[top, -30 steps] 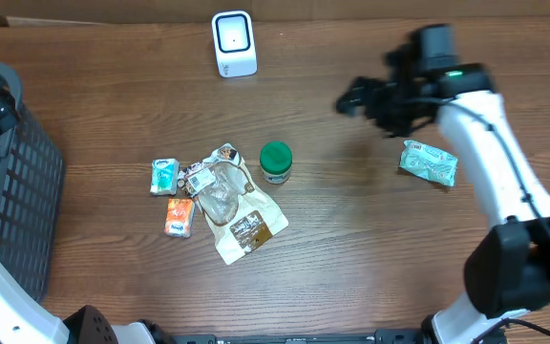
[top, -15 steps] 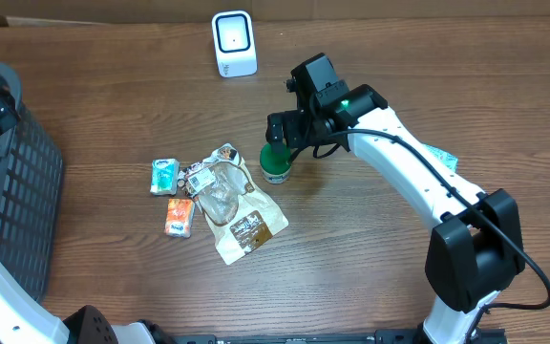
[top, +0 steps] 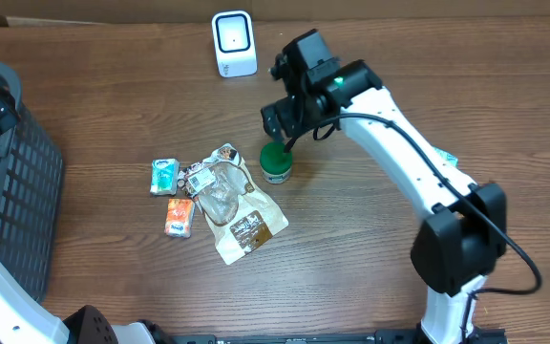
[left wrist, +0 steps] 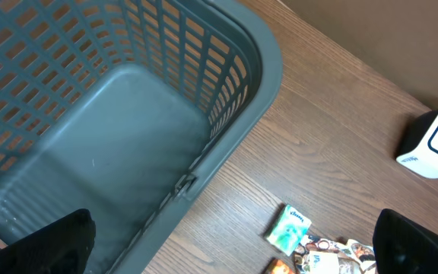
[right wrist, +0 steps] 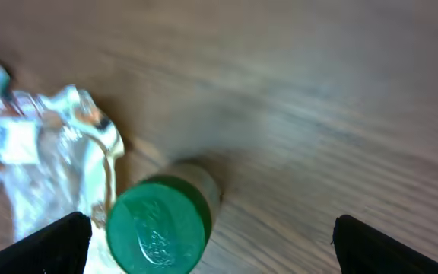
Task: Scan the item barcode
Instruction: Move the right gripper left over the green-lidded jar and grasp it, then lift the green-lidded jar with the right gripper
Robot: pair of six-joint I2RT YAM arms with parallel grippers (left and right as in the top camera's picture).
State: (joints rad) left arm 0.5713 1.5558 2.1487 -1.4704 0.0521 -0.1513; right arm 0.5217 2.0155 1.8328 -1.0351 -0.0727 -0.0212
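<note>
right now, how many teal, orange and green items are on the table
teal packets: 2, one mostly hidden under the right arm
orange packet: 1
green-lidded jar: 1
total: 4

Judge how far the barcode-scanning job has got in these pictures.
Done: nothing visibly scanned; the scanner stands alone, no item near it. In hand: the open right gripper hovers over the green-lidded jar, gripping nothing. Left: grasp it, present its barcode to the scanner.

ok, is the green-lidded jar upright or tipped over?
Upright. The jar shows its round green lid face-on to the overhead camera, standing on the table.
</note>
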